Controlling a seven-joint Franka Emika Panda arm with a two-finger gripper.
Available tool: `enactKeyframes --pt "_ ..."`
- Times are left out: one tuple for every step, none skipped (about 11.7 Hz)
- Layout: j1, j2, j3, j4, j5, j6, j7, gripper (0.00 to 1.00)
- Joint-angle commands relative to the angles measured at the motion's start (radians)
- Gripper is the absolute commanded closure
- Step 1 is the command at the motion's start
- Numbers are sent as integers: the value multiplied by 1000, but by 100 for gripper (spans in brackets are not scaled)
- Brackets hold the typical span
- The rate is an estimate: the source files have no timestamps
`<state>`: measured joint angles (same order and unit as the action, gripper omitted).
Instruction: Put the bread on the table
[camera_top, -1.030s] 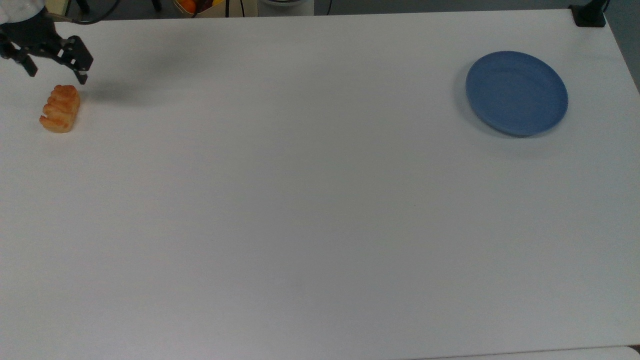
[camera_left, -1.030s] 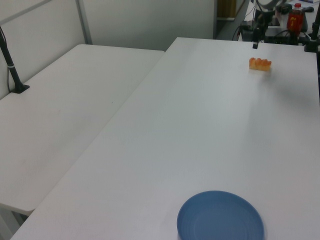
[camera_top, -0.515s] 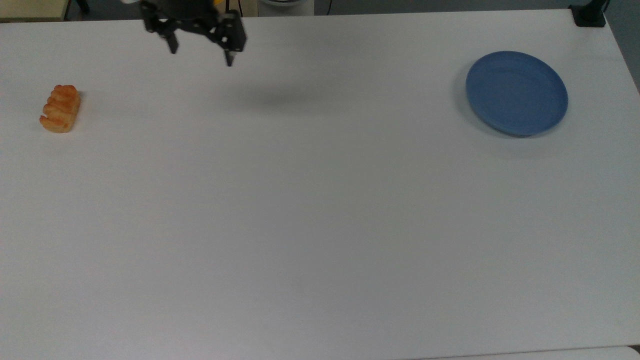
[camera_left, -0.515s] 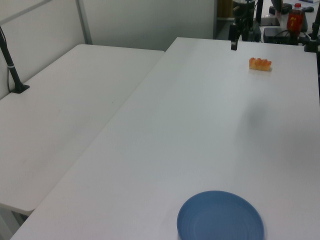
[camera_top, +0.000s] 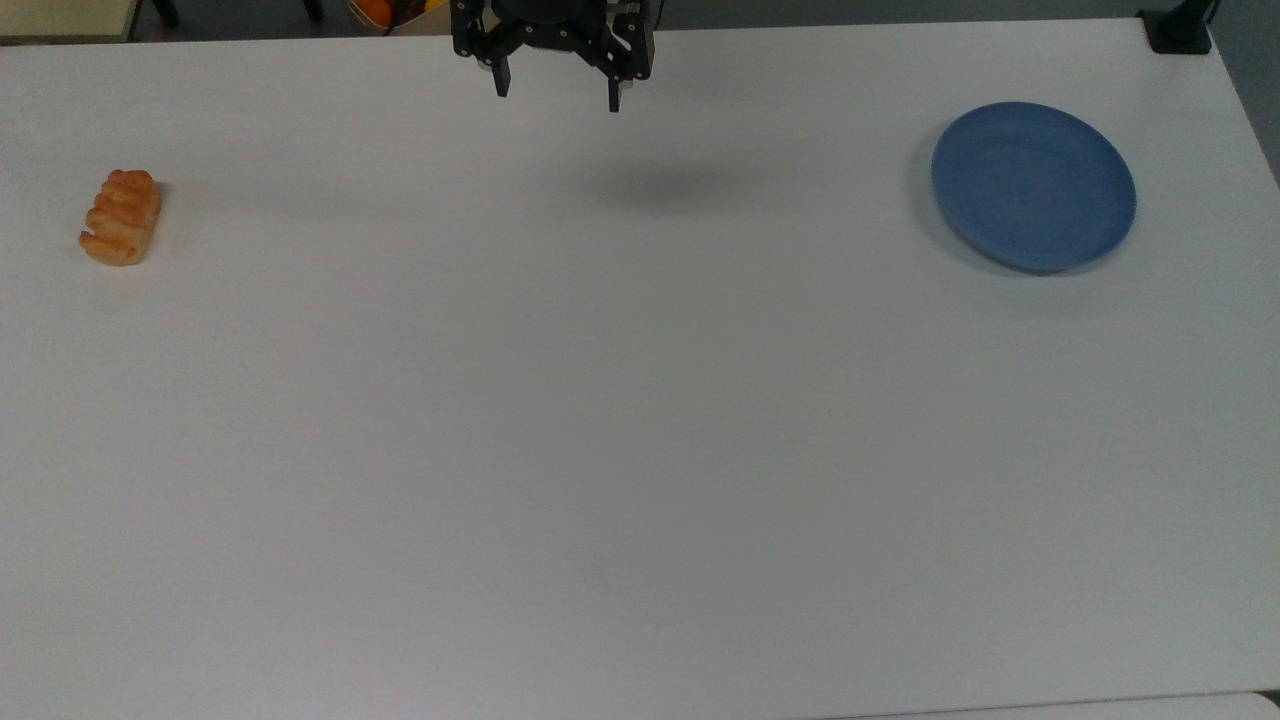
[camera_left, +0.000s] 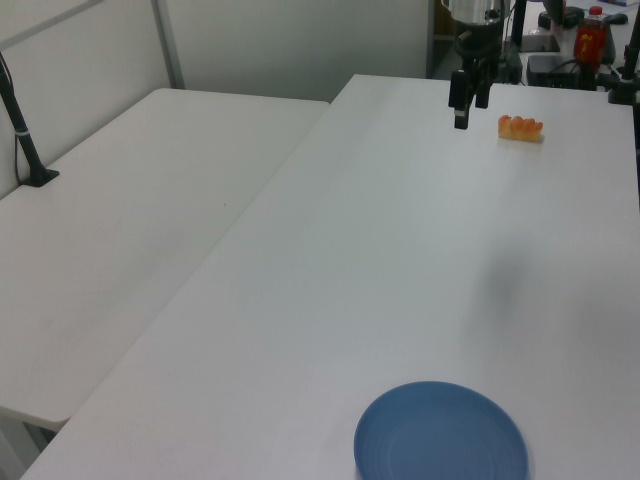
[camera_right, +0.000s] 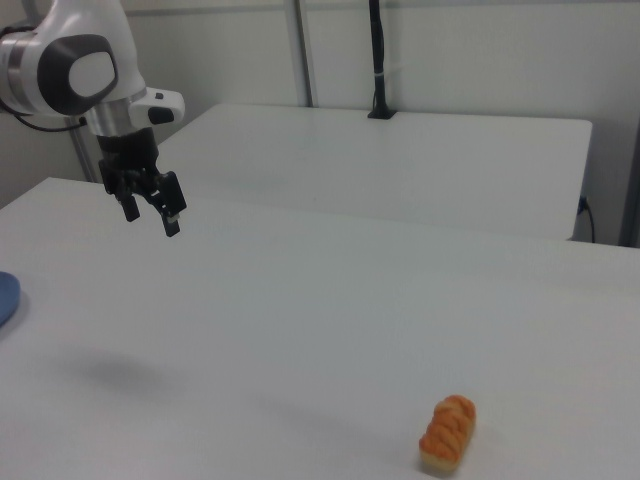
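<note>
bread (camera_top: 121, 217) by table (camera_top: 600, 450) edge – gripper (camera_top: 557, 95) spread, aloft.

Bread (camera_top: 121, 217) on the desk (camera_top: 600, 420), far to the top view's left of the plate (camera_top: 1033, 186); gripper (camera_top: 557, 96) above the desk between them, nearer the far edge.

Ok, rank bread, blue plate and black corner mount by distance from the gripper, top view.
1. The bread, the top view's far left, and blue plate, right: too close to call.
2. The black corner mount, top right: farthest from the gripper.
</note>
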<state>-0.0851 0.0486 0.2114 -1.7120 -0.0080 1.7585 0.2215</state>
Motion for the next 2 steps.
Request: enactKeyframes --pt "-4 -7 0 -37 23 64 -1 0" --pt "-4 -9 0 -37 23 67 -1 0"
